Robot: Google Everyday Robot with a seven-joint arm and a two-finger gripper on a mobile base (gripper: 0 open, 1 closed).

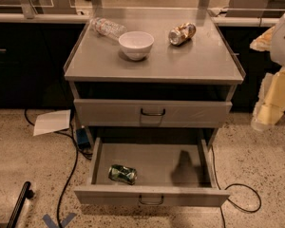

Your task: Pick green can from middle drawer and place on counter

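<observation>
The green can [122, 174] lies on its side in the front left of the open middle drawer [156, 159]. The drawer is pulled out towards me, and its front panel with the dark handle is nearest. The counter [190, 61] is the grey cabinet top above it. My gripper [264, 115] is at the right edge of the view, on a pale arm. It hangs higher than the counter, to the right of the cabinet and far from the can. A dark shadow falls on the drawer's right half.
On the counter are a white bowl [136, 44], a clear plastic bottle [106, 27] lying down and a brown-gold can [182, 33] on its side. A sheet of paper [52, 121] and cables [69, 175] lie on the speckled floor to the left. A dark bar [19, 205] is at the bottom left.
</observation>
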